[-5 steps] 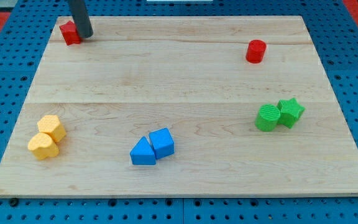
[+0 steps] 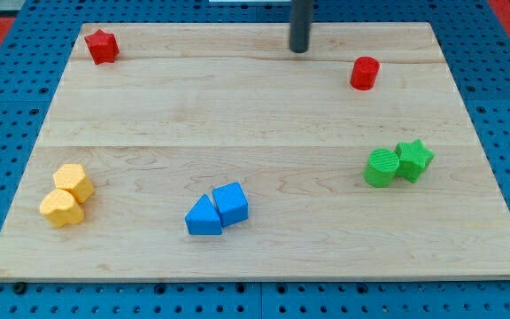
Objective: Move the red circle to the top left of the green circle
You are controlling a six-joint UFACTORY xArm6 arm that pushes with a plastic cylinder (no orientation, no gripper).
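Toward the tabletop's 1 o'clock edge stands the red circle (image 2: 364, 73), a short upright cylinder on bare wood, touching nothing. From it, the green circle (image 2: 382, 167) lies well apart toward 6 o'clock, with a green star (image 2: 413, 160) pressed against its 3 o'clock side. My tip (image 2: 299, 50), the lower end of a dark rod with no gripper to open or close and nothing in its hold, sits near the red circle at about its 10 o'clock, not touching it.

Progress, as a judgement: the push has not begun. What remains is to bring the tip round to the red circle's far, 12 o'clock side and slide it down to rest just off the green circle's 10 o'clock.

Farther out, a red star (image 2: 101, 45) sits at the tabletop's (image 2: 255, 133) 11 o'clock corner, 2 blue blocks (image 2: 217, 211) touch near 6 o'clock, and 2 yellow blocks (image 2: 67, 195) touch near 8 o'clock.
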